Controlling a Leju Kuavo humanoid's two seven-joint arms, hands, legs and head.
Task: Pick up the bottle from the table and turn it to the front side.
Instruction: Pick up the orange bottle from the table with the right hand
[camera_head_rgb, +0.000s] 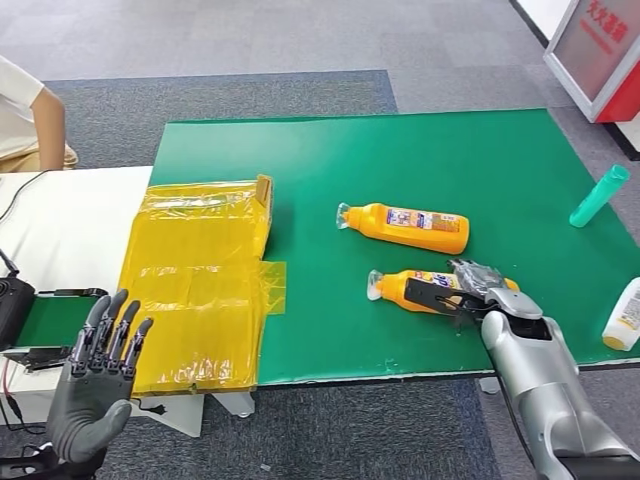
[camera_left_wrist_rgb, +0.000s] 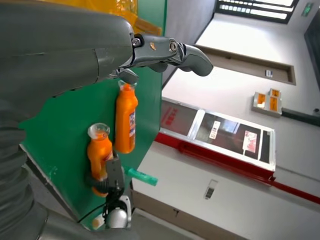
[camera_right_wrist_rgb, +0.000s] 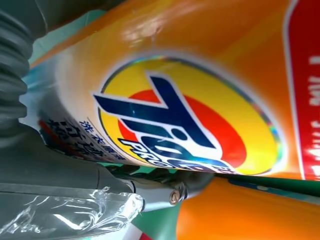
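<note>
Progress is early: your right hand (camera_head_rgb: 483, 295) is open at the nearer orange bottle (camera_head_rgb: 396, 287), which lies flat on the green bench (camera_head_rgb: 453, 150), lift and turn to come, left hand (camera_head_rgb: 94, 385) spread, empty.

two orange bottles (camera_head_rgb: 411, 228) (camera_head_rgb: 407, 288), one teal bottle (camera_head_rgb: 598, 196), one white bottle (camera_head_rgb: 623, 316)

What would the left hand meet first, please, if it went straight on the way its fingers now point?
Probably the yellow taped cardboard box. The left hand is open, fingers pointing up and forward toward the box's near edge, though depth is unclear and it may pass above.
</note>
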